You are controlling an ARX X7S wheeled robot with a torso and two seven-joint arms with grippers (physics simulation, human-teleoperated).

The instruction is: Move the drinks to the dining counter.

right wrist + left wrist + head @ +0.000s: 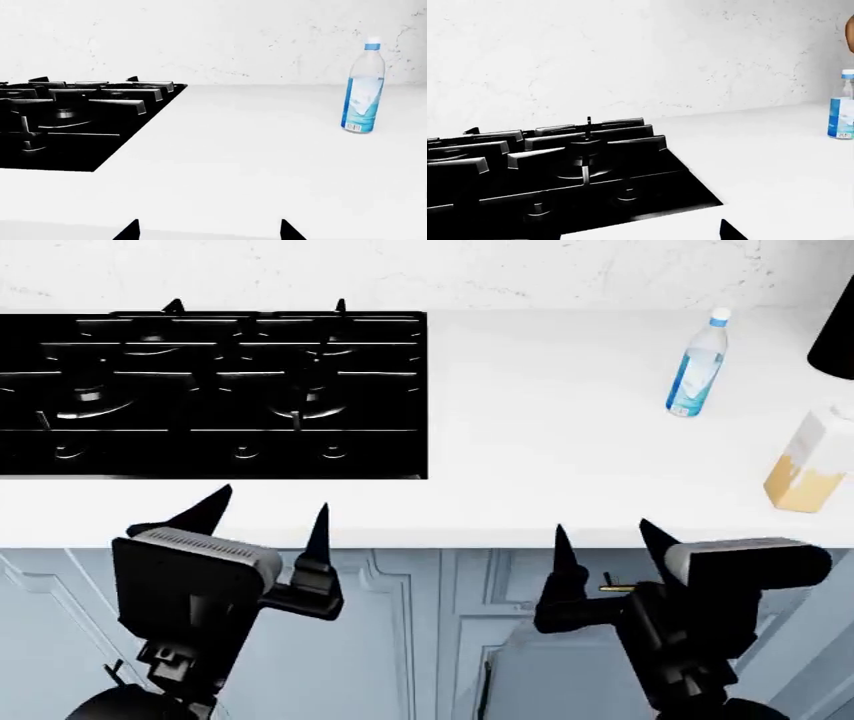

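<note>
The white table (561,470) fills the upper half of the head view, running the full width of the frame, with a pale marbled wall (534,270) behind it along the top edge. Below its front edge, across the lower half of the frame, stand light-blue panelled cabinets (427,630).

The black stove (214,390) is set into the table at the upper left, its grates and burners showing. Both wrist views also show it, dark against the white surface.

The left hand (267,520) sits at lower left, in front of the table edge, its two pointed fingers spread apart with nothing between them. The right hand (601,535) sits at lower right, likewise open and empty, its fingers pointing up toward the table.

The white carton (811,465) with a tan-orange base stands on the table at the right edge of the frame, near the front edge and partly cut off. A black object (838,340) is cut off by the frame at the upper right edge.

The water bottle (701,365), clear with a blue label and blue cap, stands upright at upper right, behind the carton and well apart from the stove. It appears at the right side of both wrist views.
</note>
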